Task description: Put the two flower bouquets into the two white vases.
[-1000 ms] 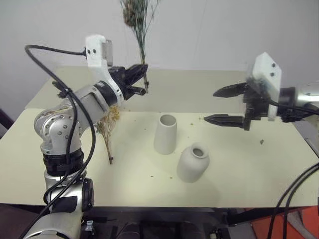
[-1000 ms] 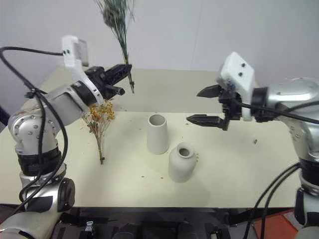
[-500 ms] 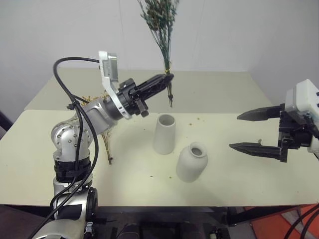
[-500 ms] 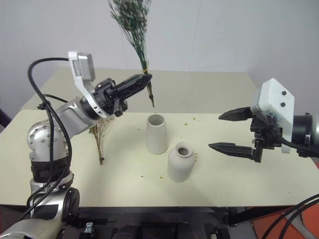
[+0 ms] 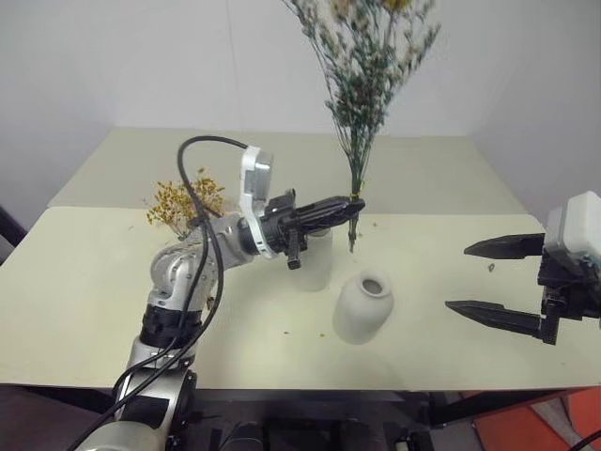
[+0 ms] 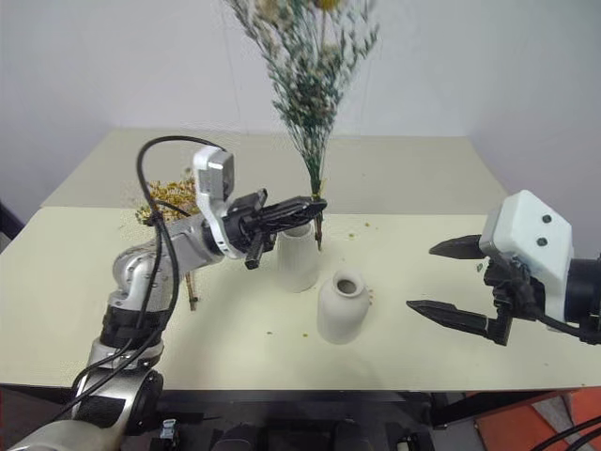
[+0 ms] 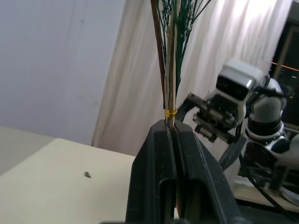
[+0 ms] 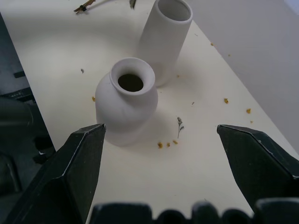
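Left gripper (image 5: 349,204) swung right, clamped on green bouquet (image 5: 366,66); stems upright, tall vase (image 6: 299,263) at 7 o'clock. Right gripper (image 5: 488,279) wide open, empty.

The left gripper (image 5: 351,206) swung the green bouquet (image 5: 362,85) right, past the tall vase (image 6: 299,258); the right gripper (image 5: 484,278) drew back.

This looked like a robot test room rather than a home. Two plain cream tables (image 5: 103,282) stood pushed together against bare white walls (image 5: 122,66), with loose black cables (image 5: 202,178) hanging off the arms. The left wrist view showed pale curtains (image 7: 140,70) and a dark window (image 7: 287,60).
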### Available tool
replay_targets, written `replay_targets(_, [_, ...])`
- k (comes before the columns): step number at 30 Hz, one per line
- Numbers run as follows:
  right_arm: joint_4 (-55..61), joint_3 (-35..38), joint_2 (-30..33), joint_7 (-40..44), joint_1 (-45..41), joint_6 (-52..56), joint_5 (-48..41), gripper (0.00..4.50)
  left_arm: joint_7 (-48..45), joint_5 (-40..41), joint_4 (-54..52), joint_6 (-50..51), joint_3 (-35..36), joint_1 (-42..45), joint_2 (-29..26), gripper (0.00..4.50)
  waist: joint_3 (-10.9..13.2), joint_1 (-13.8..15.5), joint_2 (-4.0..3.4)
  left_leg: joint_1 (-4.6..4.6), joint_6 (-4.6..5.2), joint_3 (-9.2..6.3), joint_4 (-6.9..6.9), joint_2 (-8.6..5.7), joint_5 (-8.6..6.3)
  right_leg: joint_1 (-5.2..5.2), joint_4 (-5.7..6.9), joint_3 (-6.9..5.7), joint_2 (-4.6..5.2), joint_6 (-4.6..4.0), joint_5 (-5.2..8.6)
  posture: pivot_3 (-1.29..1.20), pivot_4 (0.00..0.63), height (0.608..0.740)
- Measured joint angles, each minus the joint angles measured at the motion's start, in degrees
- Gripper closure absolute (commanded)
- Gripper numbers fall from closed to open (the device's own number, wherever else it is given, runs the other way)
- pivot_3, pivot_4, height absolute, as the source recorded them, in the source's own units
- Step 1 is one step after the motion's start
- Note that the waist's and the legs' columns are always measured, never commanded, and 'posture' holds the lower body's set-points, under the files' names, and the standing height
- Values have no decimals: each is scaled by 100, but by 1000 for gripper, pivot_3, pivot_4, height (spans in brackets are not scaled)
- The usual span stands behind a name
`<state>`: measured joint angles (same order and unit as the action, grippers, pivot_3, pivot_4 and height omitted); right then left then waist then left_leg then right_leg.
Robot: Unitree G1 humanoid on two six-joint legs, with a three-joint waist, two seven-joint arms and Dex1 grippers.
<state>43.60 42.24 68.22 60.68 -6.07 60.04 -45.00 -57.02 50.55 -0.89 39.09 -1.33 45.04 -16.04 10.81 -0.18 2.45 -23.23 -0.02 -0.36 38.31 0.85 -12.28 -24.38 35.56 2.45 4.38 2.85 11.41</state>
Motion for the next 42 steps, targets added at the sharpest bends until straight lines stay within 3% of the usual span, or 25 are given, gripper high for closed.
replay_targets(16, [231,649,-25,-444,399,313,-409,0,-1007,-901,674,-680,-473,144,422,4482,0,38,0,-5,6,0,0,1,-3,5,-19,0,0,7,-4,0,150,740])
replay_targets(42, [347,1028,1,-593,681,408,-819,0,-1565,-1887,1307,-1629,-890,-84,887,4482,0,74,-1,-10,11,0,0,0,-6,11,-43,1,0,17,-14,0,150,740])
